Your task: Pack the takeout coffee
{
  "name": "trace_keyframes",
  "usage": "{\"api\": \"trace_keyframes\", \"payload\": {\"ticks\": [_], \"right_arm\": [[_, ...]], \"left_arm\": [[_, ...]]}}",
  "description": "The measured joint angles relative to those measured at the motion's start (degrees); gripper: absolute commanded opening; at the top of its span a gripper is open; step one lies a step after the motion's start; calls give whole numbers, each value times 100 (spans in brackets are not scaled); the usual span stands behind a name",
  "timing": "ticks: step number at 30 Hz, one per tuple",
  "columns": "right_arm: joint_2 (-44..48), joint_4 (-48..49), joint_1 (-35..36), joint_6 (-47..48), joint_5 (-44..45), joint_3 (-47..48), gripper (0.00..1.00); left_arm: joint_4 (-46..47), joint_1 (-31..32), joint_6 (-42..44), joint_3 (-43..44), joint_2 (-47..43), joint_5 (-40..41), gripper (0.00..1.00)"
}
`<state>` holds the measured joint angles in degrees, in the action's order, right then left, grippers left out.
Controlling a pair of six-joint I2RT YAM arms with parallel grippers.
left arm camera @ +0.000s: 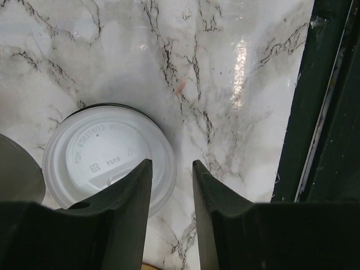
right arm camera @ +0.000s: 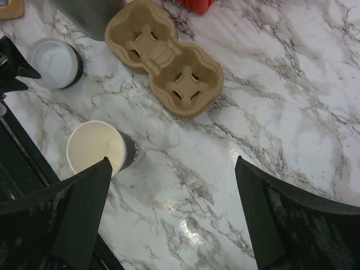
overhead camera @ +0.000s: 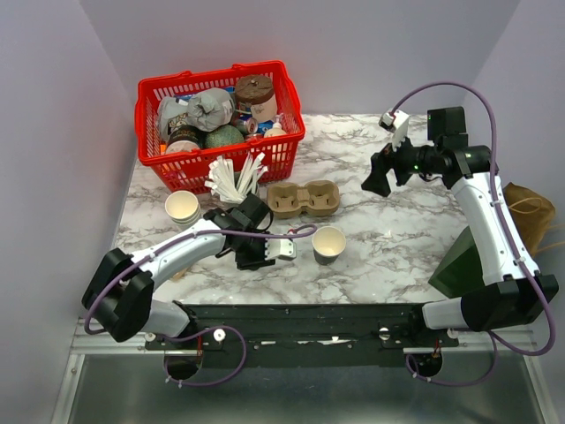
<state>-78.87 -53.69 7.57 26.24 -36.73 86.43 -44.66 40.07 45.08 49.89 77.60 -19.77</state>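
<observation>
The takeout coffee [left arm camera: 98, 154] stands on the marble near the front edge, its round white lid on top. It also shows as the takeout coffee [right arm camera: 53, 61] at the upper left of the right wrist view but is hidden under my left gripper in the top view. My left gripper [left arm camera: 171, 164] hovers just over it, partly open, its left finger above the lid's rim, with the lid's edge and marble between the fingers. My left gripper [overhead camera: 272, 252] holds nothing. My right gripper [right arm camera: 172, 160] hangs wide open and empty high over the right half of the table, seen from above as the right gripper [overhead camera: 380, 177].
A lidless paper cup [overhead camera: 328, 240] stands right of the coffee. Behind it lies a cardboard two-cup carrier [overhead camera: 305, 199]. A stack of cups [overhead camera: 183, 208], white stirrers [overhead camera: 237, 177] and a full red basket [overhead camera: 148, 106] are at back left. A brown paper bag [overhead camera: 530, 208] stands off the right edge.
</observation>
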Motion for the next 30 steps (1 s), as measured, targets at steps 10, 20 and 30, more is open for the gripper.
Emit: {"api": "trace_keyframes", "payload": {"ticks": [10,20,30], "right_arm": [[-24,0,28,-2,0,31,100],[-44,0,44,-4,11,31,100],[-44,4,72,-11,42,31,100]], "left_arm": [[264,0,-9,-166,229,136,37],[350,0,-83,-166,407,136,17],[330,0,-114,-157,407,136,0]]}}
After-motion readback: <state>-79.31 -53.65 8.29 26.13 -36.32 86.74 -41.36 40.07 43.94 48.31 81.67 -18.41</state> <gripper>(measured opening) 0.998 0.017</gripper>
